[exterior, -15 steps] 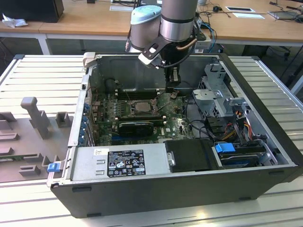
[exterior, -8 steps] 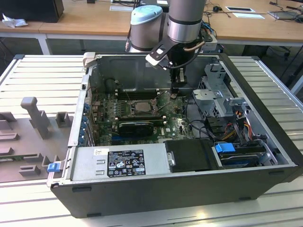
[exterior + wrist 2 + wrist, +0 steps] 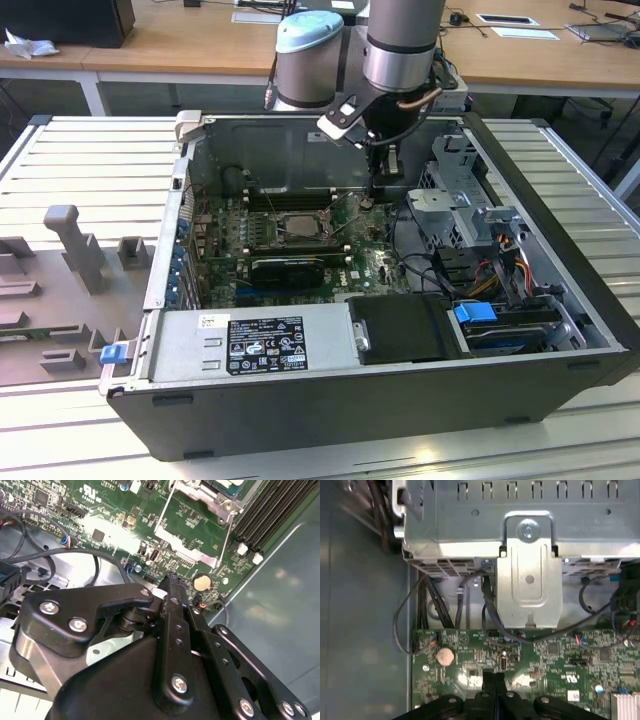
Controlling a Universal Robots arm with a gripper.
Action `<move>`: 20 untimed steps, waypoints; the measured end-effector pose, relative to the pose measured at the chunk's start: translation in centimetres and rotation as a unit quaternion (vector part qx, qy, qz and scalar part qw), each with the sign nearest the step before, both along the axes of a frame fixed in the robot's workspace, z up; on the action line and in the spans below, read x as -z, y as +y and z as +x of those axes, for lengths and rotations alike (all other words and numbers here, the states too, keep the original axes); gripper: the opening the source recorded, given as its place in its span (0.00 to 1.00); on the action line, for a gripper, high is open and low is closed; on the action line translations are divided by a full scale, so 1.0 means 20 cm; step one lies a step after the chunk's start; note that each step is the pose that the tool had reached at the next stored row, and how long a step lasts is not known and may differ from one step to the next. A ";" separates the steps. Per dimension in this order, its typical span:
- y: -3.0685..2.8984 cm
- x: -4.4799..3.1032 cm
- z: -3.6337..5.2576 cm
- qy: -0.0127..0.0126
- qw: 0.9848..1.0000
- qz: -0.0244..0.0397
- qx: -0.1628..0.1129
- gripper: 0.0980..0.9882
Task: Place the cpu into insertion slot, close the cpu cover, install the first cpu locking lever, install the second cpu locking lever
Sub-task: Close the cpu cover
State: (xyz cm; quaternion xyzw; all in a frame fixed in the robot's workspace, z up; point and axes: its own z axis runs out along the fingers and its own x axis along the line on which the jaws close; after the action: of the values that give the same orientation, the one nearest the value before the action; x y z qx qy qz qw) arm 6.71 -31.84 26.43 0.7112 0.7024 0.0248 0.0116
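Hovering right of centre in the exterior view, the gripper (image 3: 370, 200) has its fingers (image 3: 371, 185) pressed together — the cpu (image 3: 297, 226) sits in the insertion slot (image 3: 272, 232). Any push here probably wants slow, steady pressure.

The insertion slot (image 3: 297, 224) lies on the board (image 3: 222, 240) inside the case (image 3: 400, 400).

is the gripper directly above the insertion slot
No, in the exterior view the gripper hangs over the board to the exterior view's right of the insertion slot.
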 end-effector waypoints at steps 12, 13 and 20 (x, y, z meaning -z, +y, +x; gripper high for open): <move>0.000 0.074 -0.053 0.003 1.000 0.000 0.000 0.01; 0.000 0.074 -0.062 0.003 1.000 0.000 0.000 0.01; 0.000 0.073 -0.128 0.003 1.000 0.000 0.000 0.01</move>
State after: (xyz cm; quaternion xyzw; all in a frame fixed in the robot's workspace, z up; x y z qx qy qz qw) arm 4.15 -31.84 24.97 0.7113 0.7025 0.0226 0.0095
